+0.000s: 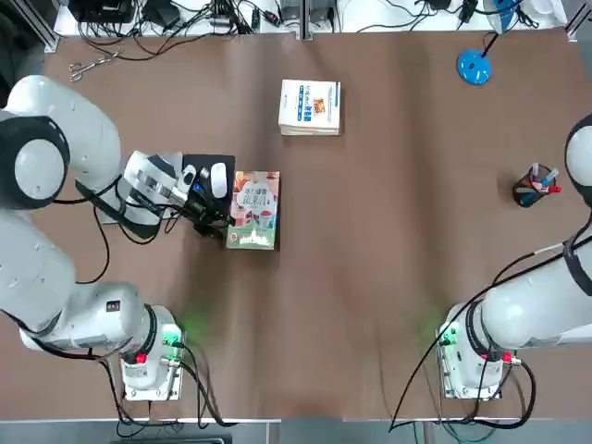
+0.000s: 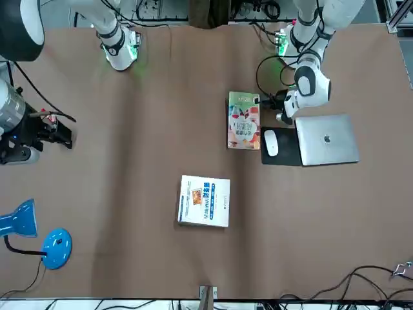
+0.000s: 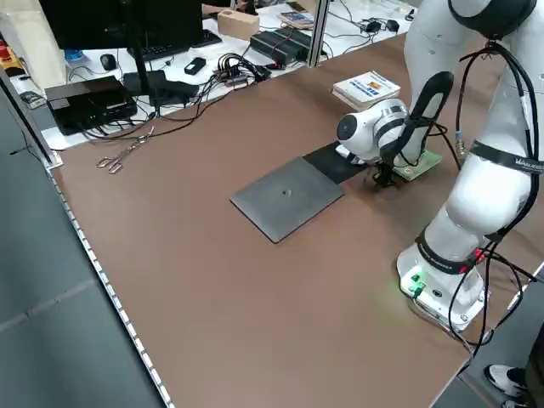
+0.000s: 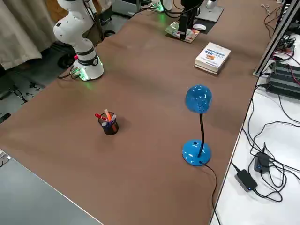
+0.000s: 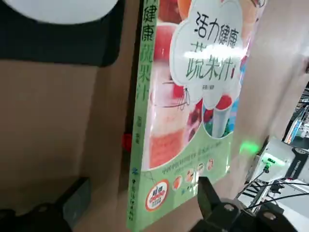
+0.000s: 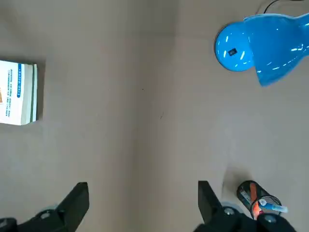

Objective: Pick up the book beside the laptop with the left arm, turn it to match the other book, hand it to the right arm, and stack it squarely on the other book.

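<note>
The left claw [image 5: 137, 212] hangs spread wide at the green-banded short end of the book [image 1: 253, 210], one finger on each side of its spine corner. The book lies flat on the table [image 1: 388, 240] beside the black mouse pad [image 2: 282, 154], long axis running toward and away from the robot, green band nearest the bases. The other book [image 1: 310, 107] lies farther out with its long axis crosswise, and the right claw [image 6: 143, 205] hangs open well to the right.

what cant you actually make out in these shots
- Laptop: hidden under the left arm in the top view.
- Left gripper: open astride the book corner; whether either finger touches it is unclear.
- Right gripper: open; cut off by the top view's edge.
- Other book: its print is too small.
</note>
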